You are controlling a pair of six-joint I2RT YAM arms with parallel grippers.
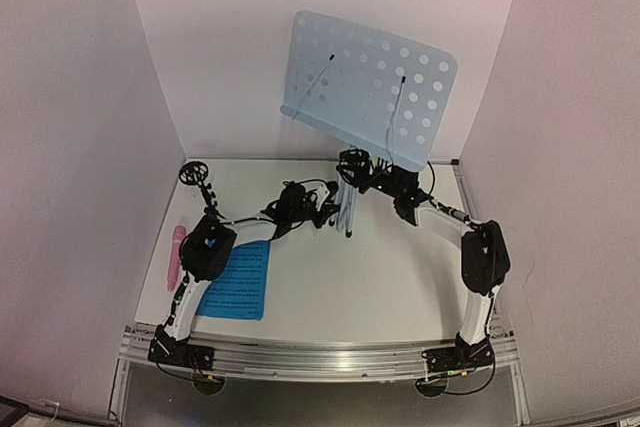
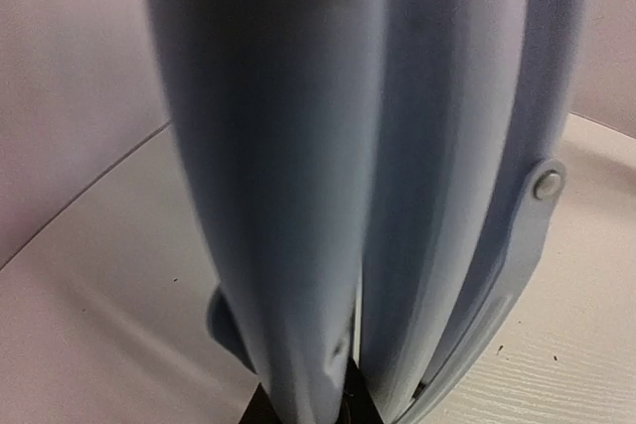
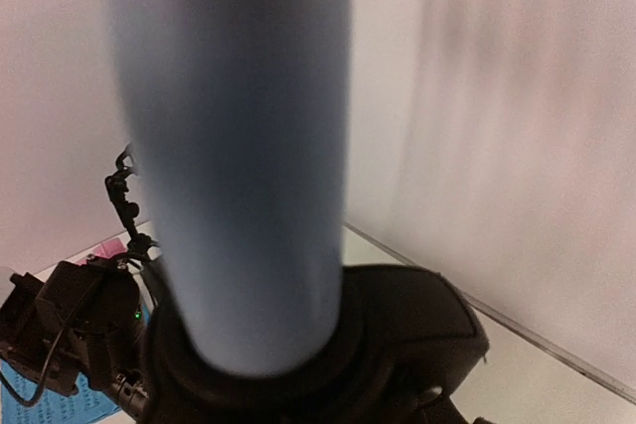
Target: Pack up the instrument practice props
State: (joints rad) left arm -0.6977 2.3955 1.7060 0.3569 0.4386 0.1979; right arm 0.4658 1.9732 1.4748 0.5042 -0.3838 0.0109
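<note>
Centre rear: left gripper [image 1: 327, 212] grips stand [image 1: 370, 87]; right gripper [image 1: 357, 168] at shaft [image 3: 238, 146].

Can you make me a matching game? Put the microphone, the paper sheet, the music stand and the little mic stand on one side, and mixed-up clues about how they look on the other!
Things:
1. microphone
2. sheet
3. music stand
4. mic stand

Clues:
A. black, with a ring on top
B. pale blue, full of round holes
C. pink
D. bright blue, lying flat on the table

Pairs: 1-C, 2-D, 3-B, 4-A
</note>
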